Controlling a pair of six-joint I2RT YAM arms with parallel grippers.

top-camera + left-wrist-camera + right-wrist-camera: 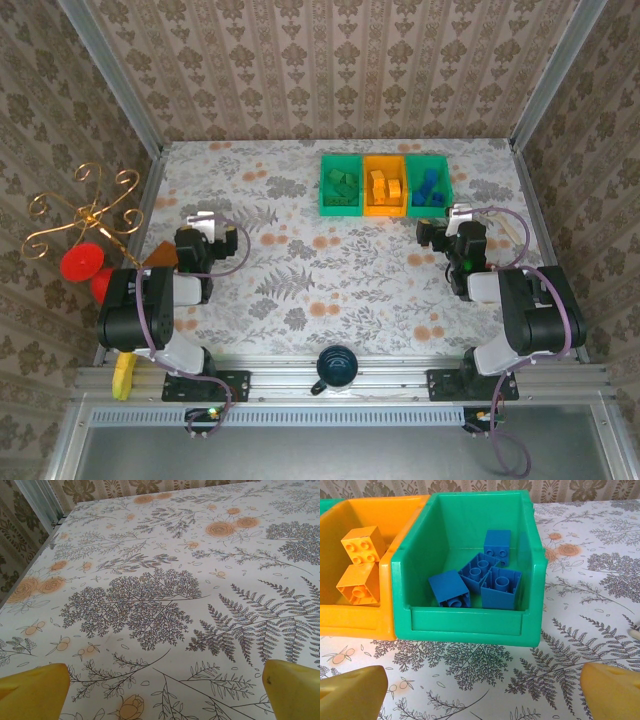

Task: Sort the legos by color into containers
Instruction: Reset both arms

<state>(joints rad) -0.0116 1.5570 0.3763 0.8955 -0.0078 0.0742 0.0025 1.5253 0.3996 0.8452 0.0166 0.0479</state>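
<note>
both sets of jaws stand wide apart and grip nothing. just ahead of the right gripper (482, 692) sits a green bin (470, 625) with four blue legos (500, 587) inside. beyond that gripper's left jaw, the orange bin (355, 622) holds orange legos (360, 562). from above, the second green bin (340, 208), farther left again, holds green legos (343, 183). ahead of the left gripper (162, 692) lies the patterned tablecloth (150, 605). no loose brick shows on it, so the sorting looks finished, though a small piece might hide behind the arms. no brand, label or writing can be read.
</note>
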